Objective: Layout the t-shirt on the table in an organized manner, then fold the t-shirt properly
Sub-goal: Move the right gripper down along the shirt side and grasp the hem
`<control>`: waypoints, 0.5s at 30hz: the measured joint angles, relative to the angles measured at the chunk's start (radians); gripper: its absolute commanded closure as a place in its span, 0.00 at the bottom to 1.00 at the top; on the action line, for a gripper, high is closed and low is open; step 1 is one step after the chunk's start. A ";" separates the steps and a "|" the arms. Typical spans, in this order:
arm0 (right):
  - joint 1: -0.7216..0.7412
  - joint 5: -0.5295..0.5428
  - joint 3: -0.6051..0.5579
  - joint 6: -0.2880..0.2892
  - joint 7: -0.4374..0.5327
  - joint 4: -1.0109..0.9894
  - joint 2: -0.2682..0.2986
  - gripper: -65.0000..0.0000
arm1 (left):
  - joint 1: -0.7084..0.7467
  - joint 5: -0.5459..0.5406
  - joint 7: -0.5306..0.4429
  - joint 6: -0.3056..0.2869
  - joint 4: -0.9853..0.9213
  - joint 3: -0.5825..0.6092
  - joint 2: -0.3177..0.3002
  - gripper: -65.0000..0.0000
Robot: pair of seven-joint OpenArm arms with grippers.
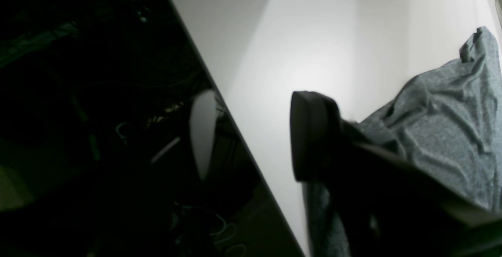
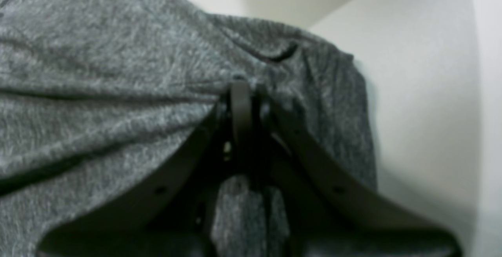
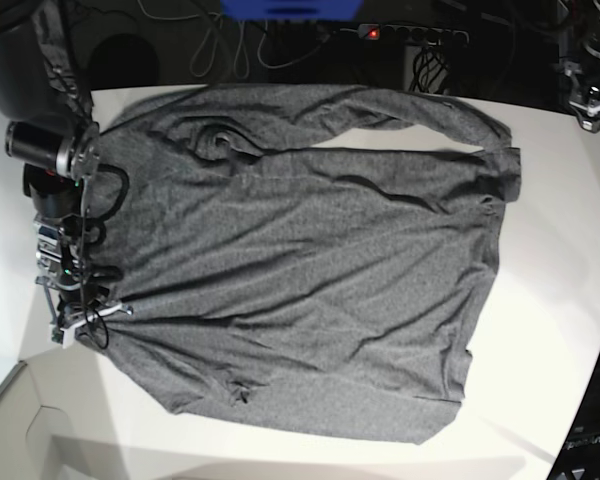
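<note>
The dark grey t-shirt (image 3: 300,250) lies spread over the white table (image 3: 560,250), sleeves toward the top and bottom of the base view. My right gripper (image 2: 243,92) is shut, pinching a fold of the t-shirt (image 2: 98,72), at the shirt's left edge in the base view (image 3: 88,315). In the left wrist view my left gripper (image 1: 259,139) stands open: one black finger (image 1: 313,139) is over the table (image 1: 313,33) beside rumpled t-shirt cloth (image 1: 451,131), the other over the table edge. Nothing shows between them. The left arm shows at the top right corner of the base view.
Cables and a power strip (image 3: 410,35) lie beyond the table's curved far edge. The table edge (image 1: 235,131) runs diagonally through the left wrist view, with dark floor and cables (image 1: 98,131) beyond it. A pale boxy surface (image 3: 40,440) sits at the bottom left.
</note>
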 measured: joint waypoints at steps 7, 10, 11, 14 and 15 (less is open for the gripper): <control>-0.026 -0.002 0.005 -0.003 0.129 0.110 -0.029 0.98 | 0.006 0.003 0.008 0.001 0.035 0.005 0.032 0.52; -0.058 -0.003 0.005 -0.004 0.131 0.216 -0.030 0.98 | 0.005 0.000 0.003 0.000 0.088 0.005 0.045 0.47; -0.079 -0.002 0.005 -0.006 0.135 0.254 -0.027 0.98 | 0.005 0.000 0.004 -0.002 0.104 0.006 0.052 0.45; -0.158 0.000 0.005 -0.006 0.131 0.365 -0.025 0.91 | 0.005 0.003 0.119 0.000 0.131 0.037 0.054 0.38; -0.195 -0.001 0.005 -0.006 0.131 0.408 -0.025 0.87 | 0.001 0.000 0.139 0.000 0.135 0.051 0.058 0.36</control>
